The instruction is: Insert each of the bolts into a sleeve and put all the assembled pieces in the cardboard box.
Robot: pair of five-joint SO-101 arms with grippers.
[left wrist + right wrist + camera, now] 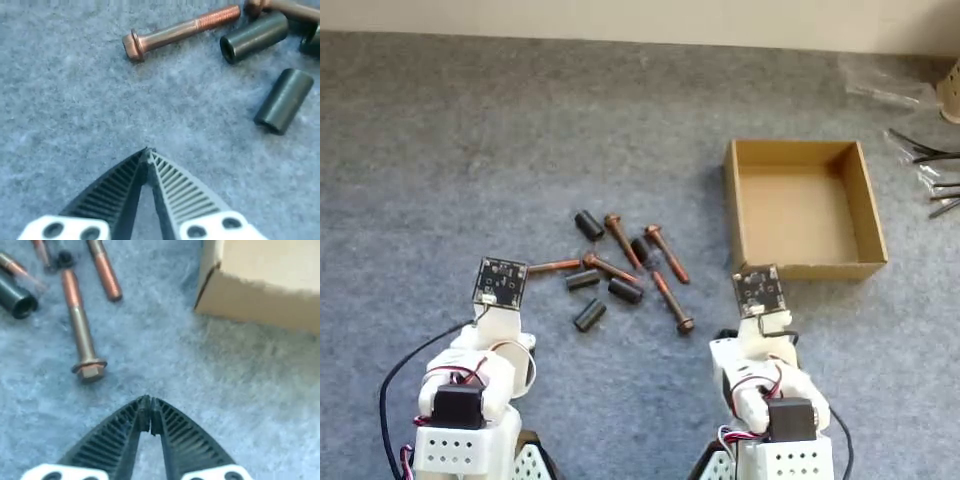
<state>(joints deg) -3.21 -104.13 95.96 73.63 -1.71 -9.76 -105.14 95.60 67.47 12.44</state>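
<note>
Nearest, the left hand [149,153] and the right hand [150,401] each point down at the fuzzy grey tabletop [440,150], their ribbed black jaws pressed together on nothing. Just beyond the left one lies a copper-coloured hex-flange bolt [180,31] beside smooth dark cylindrical sleeves [284,101]. A matching bolt with a threaded shank [80,325] lies ahead of the right hand. Bolts and sleeves lie loose and unassembled, scattered between the arms. Farther off to the right stands the square, open brown cardboard box [806,270], its bare floor showing.
</note>
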